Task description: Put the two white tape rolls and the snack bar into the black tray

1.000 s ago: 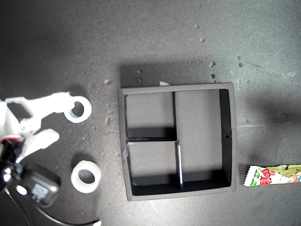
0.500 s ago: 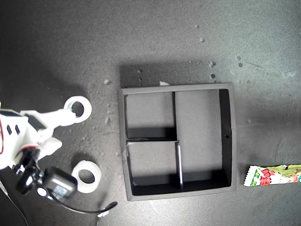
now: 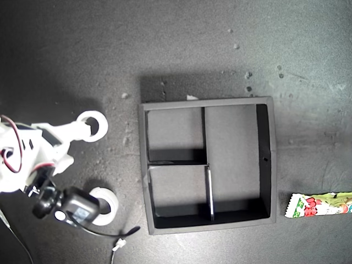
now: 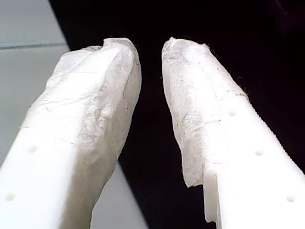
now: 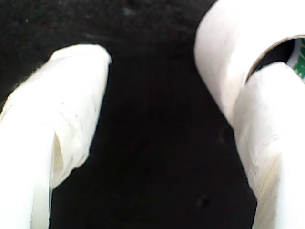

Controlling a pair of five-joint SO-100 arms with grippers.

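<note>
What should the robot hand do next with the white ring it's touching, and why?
Probably shut my second gripper on the tape roll. One finger seems to sit at its hole and the other is apart outside, so closing should pinch the wall for carrying to the black tray.
</note>
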